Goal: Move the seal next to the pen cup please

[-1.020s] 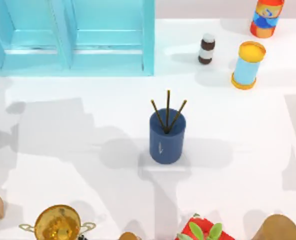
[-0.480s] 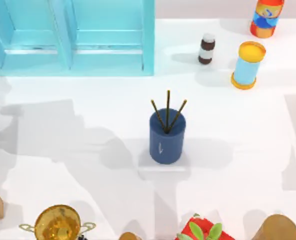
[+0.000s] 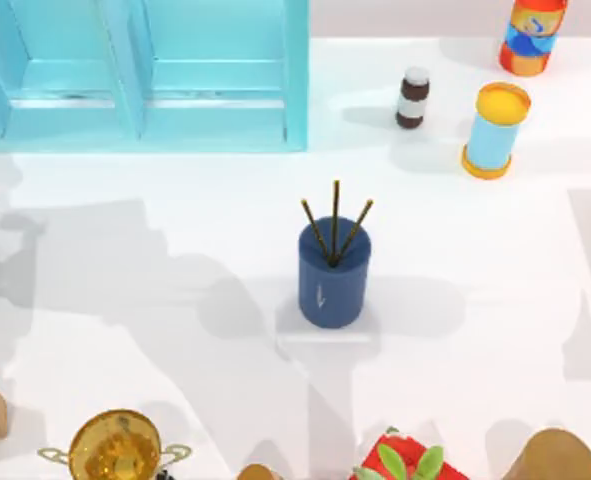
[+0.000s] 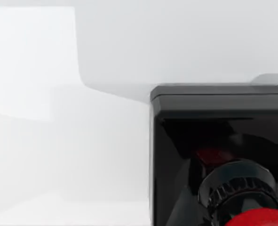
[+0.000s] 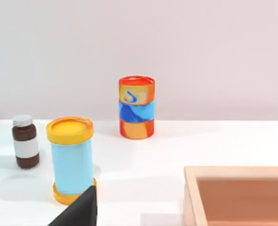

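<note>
Left wrist view: seal (image 4: 221, 160) close under the left tool, black block and red knob right below the camera; grip state impossible to tell. Pen cup (image 3: 333, 270) mid-surface, nothing beside it. Move not yet done.

We see a dark blue pen cup (image 3: 334, 275) with a pale mark and three brownish sticks, on a white table (image 3: 175, 300). At one o'clock stand a brown bottle (image 3: 412, 97) with a white label, a light blue can (image 3: 494, 131) with a yellow lid, and an orange, blue and red can (image 3: 532, 36). The seal (image 4: 223, 160) is black with a glossy red knob.
</note>
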### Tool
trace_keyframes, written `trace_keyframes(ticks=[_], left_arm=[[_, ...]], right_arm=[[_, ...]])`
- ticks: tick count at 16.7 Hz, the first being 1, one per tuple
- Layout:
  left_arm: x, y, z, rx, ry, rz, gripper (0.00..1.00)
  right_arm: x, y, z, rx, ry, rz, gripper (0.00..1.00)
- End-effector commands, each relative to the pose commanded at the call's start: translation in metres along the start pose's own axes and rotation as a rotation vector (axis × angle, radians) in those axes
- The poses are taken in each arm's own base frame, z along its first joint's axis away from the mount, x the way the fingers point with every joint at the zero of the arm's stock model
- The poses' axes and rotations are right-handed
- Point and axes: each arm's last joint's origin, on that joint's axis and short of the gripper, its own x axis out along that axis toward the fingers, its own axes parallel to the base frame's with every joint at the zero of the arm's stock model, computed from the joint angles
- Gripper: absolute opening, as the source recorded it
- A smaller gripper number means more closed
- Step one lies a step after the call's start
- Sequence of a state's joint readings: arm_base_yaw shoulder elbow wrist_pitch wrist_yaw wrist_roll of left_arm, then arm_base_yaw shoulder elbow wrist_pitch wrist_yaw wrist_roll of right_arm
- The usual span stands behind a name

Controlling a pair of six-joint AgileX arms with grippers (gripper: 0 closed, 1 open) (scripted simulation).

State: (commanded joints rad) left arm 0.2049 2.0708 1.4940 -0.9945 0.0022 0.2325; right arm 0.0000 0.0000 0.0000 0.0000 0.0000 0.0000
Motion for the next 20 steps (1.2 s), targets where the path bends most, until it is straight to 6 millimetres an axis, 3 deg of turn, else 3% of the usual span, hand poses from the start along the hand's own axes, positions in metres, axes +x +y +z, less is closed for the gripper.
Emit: trace_keyframes(ticks=[2,3,13,16,20], left_arm=[[0.000,0.000,0.000,0.000,0.000,0.000,0.02],[0.000,0.000,0.000,0.000,0.000,0.000,0.00],[-0.004,-0.006,0.003,0.003,-0.002,0.000,0.00],[-0.032,-0.038,0.014,0.004,-0.007,0.001,0.00],[-0.087,-0.090,0.015,0.005,0.031,-0.001,0.00]], right_arm=[[0.000,0.000,0.000,0.000,0.000,0.000,1.00],[0.000,0.000,0.000,0.000,0.000,0.000,1.00],[0.000,0.000,0.000,0.000,0.000,0.000,1.00],[0.000,0.000,0.000,0.000,0.000,0.000,1.00],[0.000,0.000,0.000,0.000,0.000,0.000,1.00]])
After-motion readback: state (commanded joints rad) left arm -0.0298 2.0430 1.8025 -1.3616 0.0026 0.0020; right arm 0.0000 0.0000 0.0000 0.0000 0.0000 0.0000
